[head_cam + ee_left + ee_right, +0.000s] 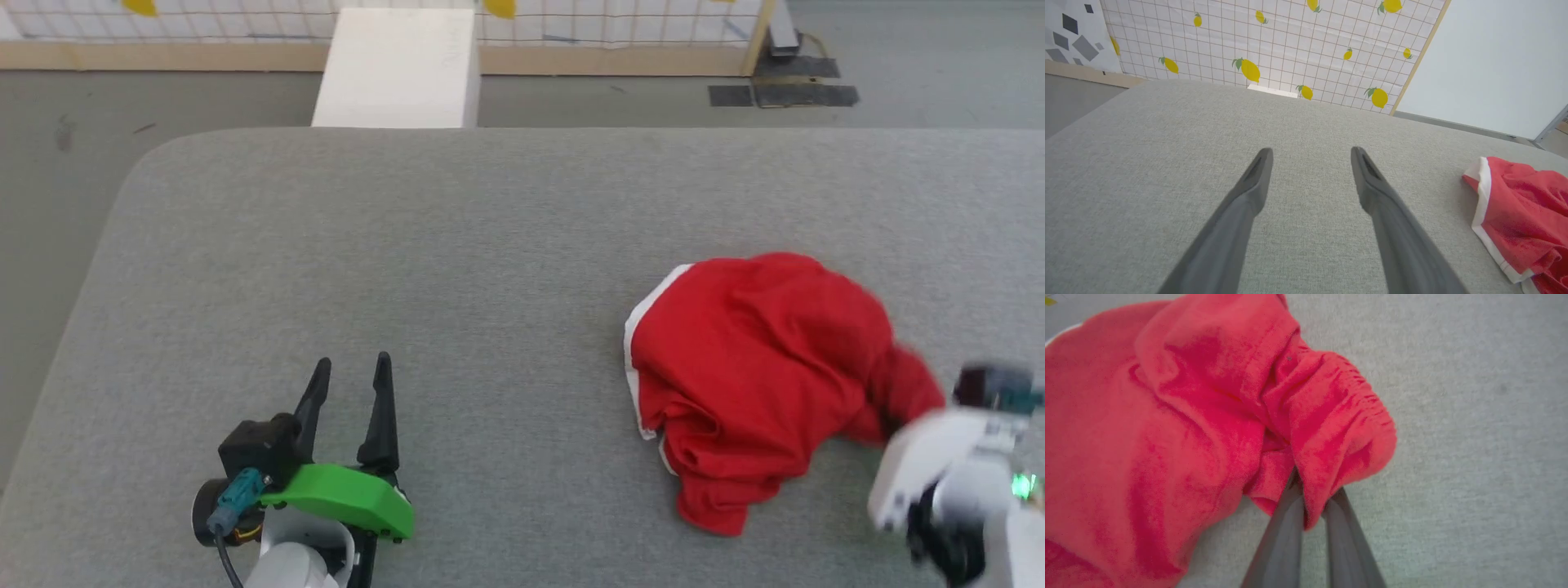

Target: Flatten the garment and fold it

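Here right jaws pinch the crumpled garment [759, 384] on the grey surface [408, 245]; left jaws gape wide.

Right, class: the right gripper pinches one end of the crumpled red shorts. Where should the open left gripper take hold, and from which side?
Probably the white-trimmed hem on the left edge of the garment, with the left gripper coming low from the robot's left. That hem lies exposed on the table, opposite the gathered end the right gripper holds, so pulling should spread the cloth.

My right gripper [1316, 486] pinches a gathered edge of the red shorts [1167, 428], bunched to its left on the grey tabletop [1474, 457]
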{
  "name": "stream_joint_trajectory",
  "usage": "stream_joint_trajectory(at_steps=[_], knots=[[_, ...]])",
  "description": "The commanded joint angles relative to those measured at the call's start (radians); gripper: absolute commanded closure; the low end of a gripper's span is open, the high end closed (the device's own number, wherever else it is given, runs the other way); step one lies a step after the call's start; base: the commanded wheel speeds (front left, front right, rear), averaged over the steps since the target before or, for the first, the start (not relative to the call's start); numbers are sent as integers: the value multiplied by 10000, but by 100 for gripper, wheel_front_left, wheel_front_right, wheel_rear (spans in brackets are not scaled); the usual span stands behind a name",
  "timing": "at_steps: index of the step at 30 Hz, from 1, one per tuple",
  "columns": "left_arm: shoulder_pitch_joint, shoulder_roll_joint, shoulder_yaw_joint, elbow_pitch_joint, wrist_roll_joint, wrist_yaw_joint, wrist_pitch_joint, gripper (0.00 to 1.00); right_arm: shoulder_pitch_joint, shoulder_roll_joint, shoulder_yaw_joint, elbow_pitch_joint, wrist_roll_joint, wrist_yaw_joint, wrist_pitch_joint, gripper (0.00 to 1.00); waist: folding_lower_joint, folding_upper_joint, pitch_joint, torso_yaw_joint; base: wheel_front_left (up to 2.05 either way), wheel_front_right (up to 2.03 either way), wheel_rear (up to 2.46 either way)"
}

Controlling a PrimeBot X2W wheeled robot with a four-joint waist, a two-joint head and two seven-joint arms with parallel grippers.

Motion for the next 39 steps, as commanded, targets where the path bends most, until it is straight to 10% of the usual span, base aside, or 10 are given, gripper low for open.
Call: stream_joint_trajectory(at_steps=[1,3,5,16,22,34,38,39], knots=[[-99,3,6,78,13,-60,-44,0,390,123,21,-217,160,-13,304,100,0,115,58,-239,0,0,0],[-158,-1,-33,172,-2,-88,-26,0,779,184,-27,-535,559,-13,536,100,0,115,65,-383,0,0,0],[-233,-6,-46,241,-33,-100,-2,0,966,212,-19,-911,856,-13,340,0,0,115,61,-563,0,0,0],[-2223,-411,-1077,1267,-156,-630,1655,0,1033,225,-898,-1598,1156,-13,-2318,0,0,115,87,-1450,0,0,0],[-3443,-762,-2327,2744,-961,-7,6772,0,906,226,-575,-1044,1340,-13,-2544,0,0,115,424,-2281,0,0,0],[-3390,-820,-3054,2679,-1197,393,7605,0,702,227,-344,-174,1702,-13,-3062,0,0,115,975,-2795,0,0,0],[-3408,-830,-3381,2866,-1296,218,7407,100,597,227,-354,-50,1666,-13,-3145,0,0,115,1012,-2697,0,0,0],[-3399,-832,-3464,2935,-1344,165,7356,100,575,227,-334,-16,1661,-13,-3161,0,0,115,1003,-2656,0,0,0]])
